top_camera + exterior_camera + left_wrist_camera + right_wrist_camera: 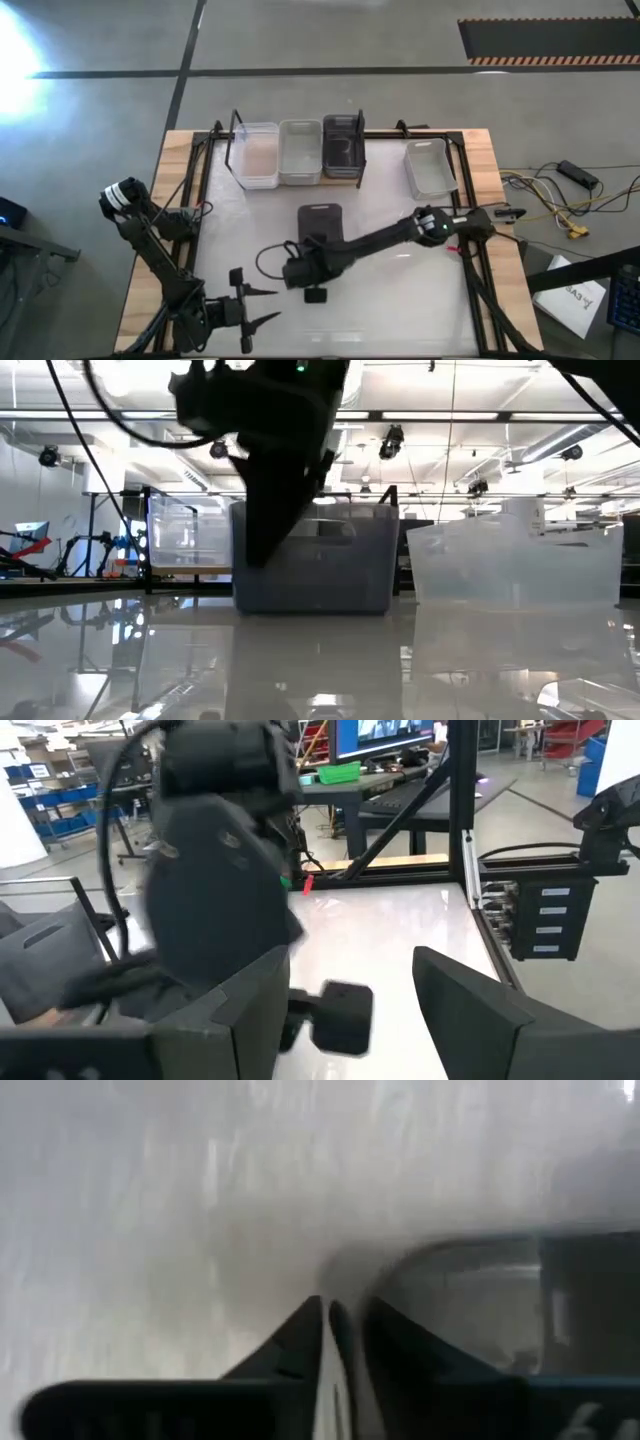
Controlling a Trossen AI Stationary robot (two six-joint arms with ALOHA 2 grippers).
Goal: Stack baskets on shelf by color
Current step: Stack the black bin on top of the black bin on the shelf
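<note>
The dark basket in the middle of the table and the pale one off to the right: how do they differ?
The dark grey basket sits mid-table with the right gripper at its near rim; the light grey basket stands alone near the table's right edge with no gripper near it. The first is dark, almost black; the second is pale. Both are rectangular with rounded corners, look alike in size, and stand off the shelf.

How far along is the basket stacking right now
Done: a clear basket, a light grey basket and a dark grey basket sit side by side on the shelf. In hand: the right gripper is at the near rim of a loose dark grey basket mid-table. Left: that one and the light grey one off to the right. The left gripper waits open.
</note>
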